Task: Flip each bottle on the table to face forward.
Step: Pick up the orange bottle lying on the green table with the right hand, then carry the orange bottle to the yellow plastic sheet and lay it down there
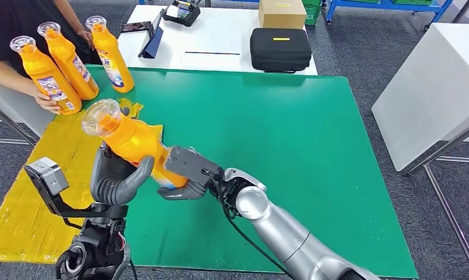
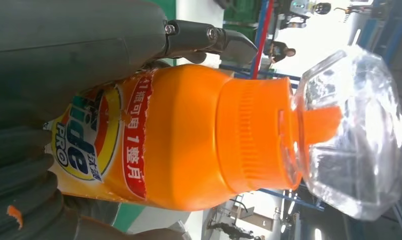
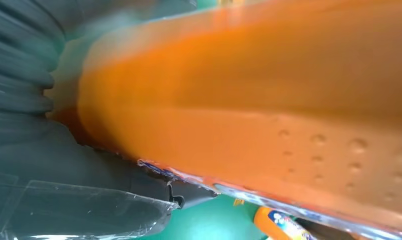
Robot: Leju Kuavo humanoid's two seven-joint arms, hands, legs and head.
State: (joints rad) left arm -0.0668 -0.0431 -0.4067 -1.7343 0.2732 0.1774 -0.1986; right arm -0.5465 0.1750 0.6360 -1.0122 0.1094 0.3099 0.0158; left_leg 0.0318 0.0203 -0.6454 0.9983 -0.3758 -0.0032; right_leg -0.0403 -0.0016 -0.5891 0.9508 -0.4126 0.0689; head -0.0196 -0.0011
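Both hands grip one tilted orange bottle (image 1: 133,143) above the green worktop (image 1: 290,151), left hand (image 1: 116,178) around its body, right hand (image 1: 182,175) at its base.

Green table (image 1: 290,134): three upright bottles (image 1: 111,55) at far-left corner; yellow sheet (image 1: 39,186) beside them, along left edge.

a blurred orange bottle (image 3: 269,95) runs across the right wrist view, its side dimpled, a label edge along it. the right hand (image 3: 34,150) presses dark fingers (image 3: 19,75) against it. green table (image 3: 214,220) and another orange bottle (image 3: 281,225) show beyond.
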